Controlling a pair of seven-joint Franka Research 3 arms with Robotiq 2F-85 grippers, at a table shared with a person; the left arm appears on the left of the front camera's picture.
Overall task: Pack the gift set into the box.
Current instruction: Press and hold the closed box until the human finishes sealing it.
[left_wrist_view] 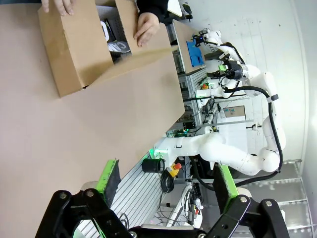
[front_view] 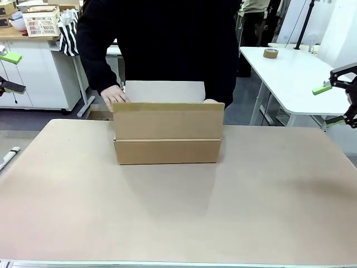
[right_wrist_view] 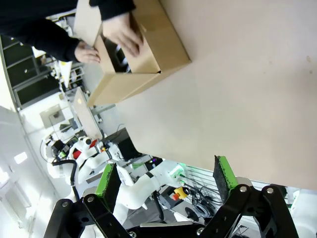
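The brown cardboard box [front_view: 167, 134] stands at the far middle of the table, its top flaps up. A person in black holds it with one hand [front_view: 114, 96] at its left end and one hand [front_view: 212, 101] at its right. In the left wrist view the box [left_wrist_view: 74, 44] is open, and dark items with white print [left_wrist_view: 110, 33], seemingly the gift set, lie inside, partly hidden. The right wrist view shows the box [right_wrist_view: 148, 54] under a hand [right_wrist_view: 124, 32]. My left gripper [front_view: 8, 71] [left_wrist_view: 166, 181] hangs open at the left edge. My right gripper [front_view: 330, 104] [right_wrist_view: 164, 176] hangs open at the right, far from the box.
The tan table [front_view: 167, 212] is bare in front of the box. A small white object [front_view: 8, 156] lies at its left edge. Behind on the right is a white table [front_view: 295, 72] with a tape roll [front_view: 271, 53]. A cabinet with a basket [front_view: 42, 22] stands back left.
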